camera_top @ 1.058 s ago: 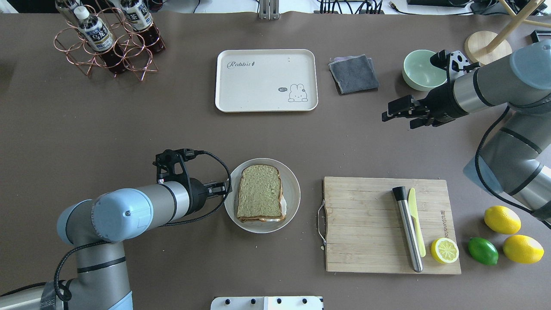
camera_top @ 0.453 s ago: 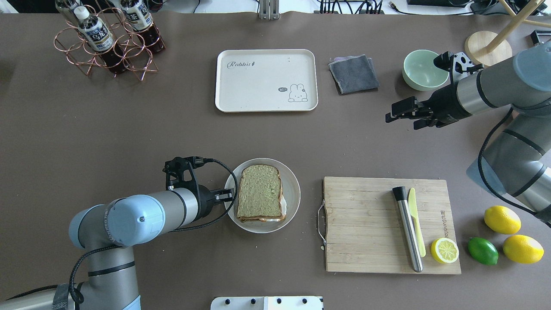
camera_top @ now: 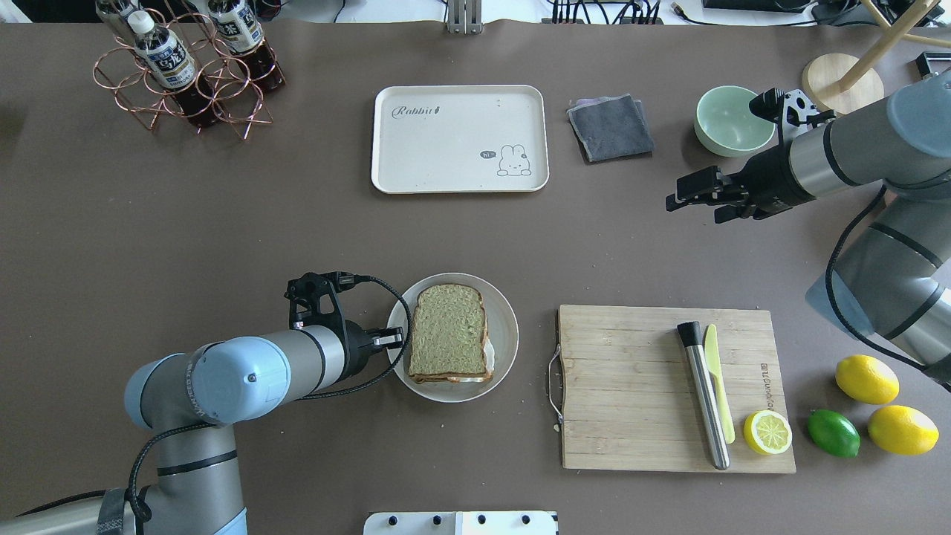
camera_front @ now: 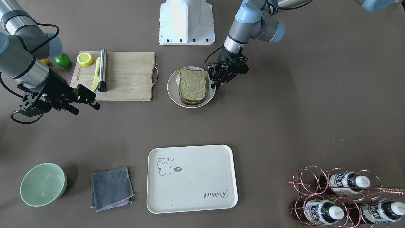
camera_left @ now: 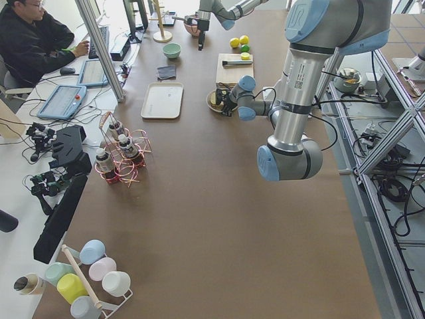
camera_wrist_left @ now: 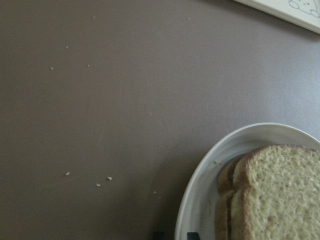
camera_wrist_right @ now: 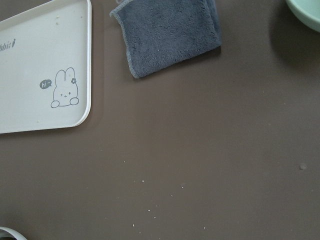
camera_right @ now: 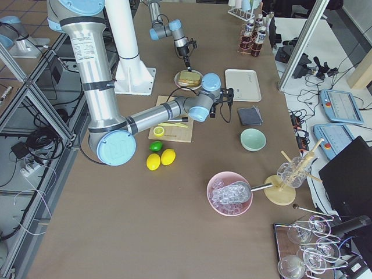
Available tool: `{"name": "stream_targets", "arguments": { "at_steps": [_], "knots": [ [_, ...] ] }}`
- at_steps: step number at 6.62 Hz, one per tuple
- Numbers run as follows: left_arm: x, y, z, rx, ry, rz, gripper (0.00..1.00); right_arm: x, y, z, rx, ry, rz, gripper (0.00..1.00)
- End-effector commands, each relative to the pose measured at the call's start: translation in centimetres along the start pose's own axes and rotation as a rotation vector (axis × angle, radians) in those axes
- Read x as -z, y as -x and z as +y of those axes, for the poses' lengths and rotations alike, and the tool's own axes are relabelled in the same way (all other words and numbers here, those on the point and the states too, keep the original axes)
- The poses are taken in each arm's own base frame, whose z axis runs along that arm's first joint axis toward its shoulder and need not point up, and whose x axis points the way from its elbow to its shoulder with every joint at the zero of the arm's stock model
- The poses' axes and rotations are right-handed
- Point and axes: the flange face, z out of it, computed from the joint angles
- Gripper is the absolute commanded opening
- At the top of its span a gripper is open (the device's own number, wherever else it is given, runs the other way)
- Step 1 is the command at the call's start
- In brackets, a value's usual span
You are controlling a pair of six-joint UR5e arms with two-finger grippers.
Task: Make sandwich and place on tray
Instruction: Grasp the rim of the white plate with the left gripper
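The sandwich (camera_top: pixel 448 331), two green-tan bread slices with white egg showing at its edge, lies on a round white plate (camera_top: pixel 505 327) near the table's middle; it also shows in the front view (camera_front: pixel 192 84) and the left wrist view (camera_wrist_left: pixel 275 195). My left gripper (camera_top: pixel 392 339) is at the plate's left rim, with its fingertips a narrow gap apart on either side of the rim (camera_wrist_left: pixel 200 190). The cream tray (camera_top: pixel 446 148) lies bare at the far side. My right gripper (camera_top: pixel 687 200) hovers open and empty right of the tray.
A wooden cutting board (camera_top: pixel 631 386) right of the plate holds a steel muddler (camera_top: pixel 702 394), a yellow knife and a lemon half (camera_top: pixel 767 432). Two lemons and a lime lie beyond it. A grey cloth (camera_top: pixel 611 126), a green bowl (camera_top: pixel 732 119) and a bottle rack (camera_top: pixel 186 67) stand at the back.
My left arm has swung right and brought its gripper slightly down along the plate's left rim. My right gripper has drifted slightly right. The plate and sandwich have not moved.
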Motion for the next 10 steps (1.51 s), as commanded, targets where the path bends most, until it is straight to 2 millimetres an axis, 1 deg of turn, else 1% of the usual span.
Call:
{"name": "stream_targets", "arguments": {
  "at_steps": [1,3,5,7,8,9,10],
  "knots": [
    [-0.4,-0.1,0.1,-0.001,0.0,-0.004,0.22,-0.1,-0.2,-0.1,-0.003,-0.001,0.004,1.0],
    [-0.1,-1.0,0.1,0.0,0.001,0.013,0.0,-0.1,-0.3,-0.1,-0.004,0.001,0.004,1.0],
    [0.4,-1.3,-0.1,0.001,0.002,0.022,0.0,0.0,-0.3,-0.1,-0.004,0.0,0.002,1.0],
    [1.4,-2.0,-0.7,0.006,0.0,0.043,0.0,0.2,-0.4,-0.3,-0.008,-0.001,0.004,1.0],
    [1.8,-2.1,-1.8,0.017,-0.015,0.053,0.0,0.5,-0.6,-0.5,-0.012,-0.007,0.005,1.0],
    [2.1,-1.9,-3.4,0.031,-0.038,0.054,0.0,0.6,-1.4,-0.4,-0.016,-0.007,0.011,1.0],
    [2.4,-2.0,-5.0,0.134,-0.06,0.062,0.0,0.7,-1.8,-0.3,-0.011,-0.007,0.013,1.0]
  ]
}}
